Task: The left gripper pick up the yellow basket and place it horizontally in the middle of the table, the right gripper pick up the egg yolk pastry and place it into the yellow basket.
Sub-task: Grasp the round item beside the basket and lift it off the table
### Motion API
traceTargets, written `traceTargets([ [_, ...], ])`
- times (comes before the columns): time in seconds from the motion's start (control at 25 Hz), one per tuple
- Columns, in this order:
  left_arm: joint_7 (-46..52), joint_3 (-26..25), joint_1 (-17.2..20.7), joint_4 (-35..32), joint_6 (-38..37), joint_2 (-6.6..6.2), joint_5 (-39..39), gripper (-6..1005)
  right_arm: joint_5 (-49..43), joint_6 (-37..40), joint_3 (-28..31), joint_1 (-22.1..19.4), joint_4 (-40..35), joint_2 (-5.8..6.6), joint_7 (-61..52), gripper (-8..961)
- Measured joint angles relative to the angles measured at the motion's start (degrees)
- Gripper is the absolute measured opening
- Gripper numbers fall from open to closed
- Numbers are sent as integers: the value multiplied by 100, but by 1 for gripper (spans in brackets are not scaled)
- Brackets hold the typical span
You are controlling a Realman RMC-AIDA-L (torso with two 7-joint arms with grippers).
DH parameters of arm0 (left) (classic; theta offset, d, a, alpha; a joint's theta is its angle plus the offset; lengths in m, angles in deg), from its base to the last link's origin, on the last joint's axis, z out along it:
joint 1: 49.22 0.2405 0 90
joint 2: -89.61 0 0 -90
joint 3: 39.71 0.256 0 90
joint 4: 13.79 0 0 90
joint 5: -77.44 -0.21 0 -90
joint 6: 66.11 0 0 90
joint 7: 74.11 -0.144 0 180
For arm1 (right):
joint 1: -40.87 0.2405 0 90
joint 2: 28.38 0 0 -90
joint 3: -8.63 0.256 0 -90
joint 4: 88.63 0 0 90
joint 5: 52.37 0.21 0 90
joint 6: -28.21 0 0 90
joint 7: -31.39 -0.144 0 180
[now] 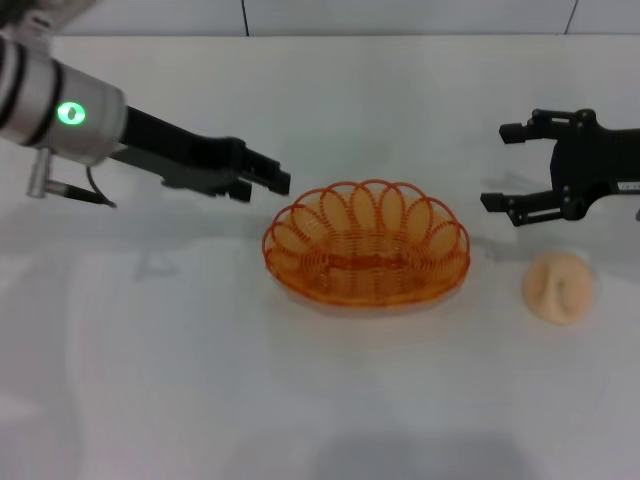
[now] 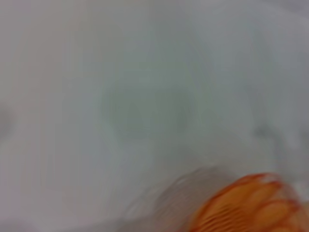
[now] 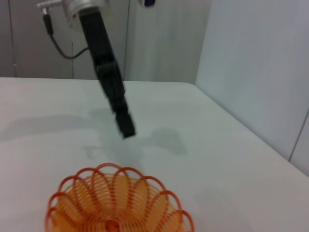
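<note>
The yellow basket (image 1: 335, 215) lies flat and empty, long side across, in the middle of the table (image 1: 200, 380). It also shows in the left wrist view (image 2: 251, 208) and the right wrist view (image 3: 116, 203). My left gripper (image 1: 280, 183) hovers just behind the basket's left rim, apart from it and holding nothing; the right wrist view shows it (image 3: 126, 129) above the table beyond the basket. The egg yolk pastry (image 1: 558, 287) sits on the table right of the basket. My right gripper (image 1: 498, 167) is open and empty, hovering behind the pastry.
The table's far edge meets a pale wall at the back. In the right wrist view, the table's edge (image 3: 251, 140) runs close to a wall panel.
</note>
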Motion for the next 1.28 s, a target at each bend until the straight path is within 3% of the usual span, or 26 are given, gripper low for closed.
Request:
traceTargets([
  [0.12,-738,-1,291,-218,-56,-52,609,593,0,56,0,-45,-35,-1,-21,871],
  [0.2,-1866,-2,627,-232,-69,-92,1153,592,1,158,3,-168,-209,-5,-124,871],
  [0.24,-1866,-2,627,-232,-69,-92,1153,592,10,225,5,-207,-257,-11,-164,871],
  [0.4,-4027,-8,1259,-208,-50,-62,1912,590,53,485,31,-258,-295,-16,-266,871],
  [0.48,-4469,-8,1402,-209,-37,-52,2061,590,46,619,64,-273,-309,-22,-367,871],
  [0.52,-5402,-44,1718,-196,-27,-50,2326,589,37,665,73,-290,-322,-23,-402,871],
  [0.68,-6751,-374,2180,-57,-56,-37,2450,587,14,914,77,-405,-424,-8,-457,871],
  [0.92,-8069,-743,2704,181,-156,-57,2361,583,-53,1171,74,-499,-543,92,-589,871],
  [1.08,-8702,-923,3039,65,-622,-24,2359,674,-371,1195,74,-479,-699,170,-956,871],
  [1.28,-8786,-972,3182,-87,-947,-12,2056,868,-1083,1215,56,-395,-1157,141,-1614,871],
])
